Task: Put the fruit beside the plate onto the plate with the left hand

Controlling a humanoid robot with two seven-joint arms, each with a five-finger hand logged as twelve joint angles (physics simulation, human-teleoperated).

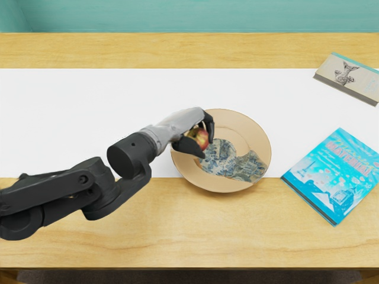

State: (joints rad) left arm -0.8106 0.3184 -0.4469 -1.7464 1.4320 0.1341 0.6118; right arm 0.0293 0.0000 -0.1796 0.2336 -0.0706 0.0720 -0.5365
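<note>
Wooden worktop with a white runner: the left robot hand grasps a red-yellow fruit over the left part of the tan plate, contact with it unclear. Well right lie a teal book and, farther back, a grey book.

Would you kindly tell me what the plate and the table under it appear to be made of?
The plate looks like glazed ceramic: a smooth tan rim and a blue-grey painted pattern in the well, though a render leaves this open. The table looks like light matte wood, going by its grain lines. The white strip across it is plain and matte; cloth or laminate, I cannot tell.
</note>
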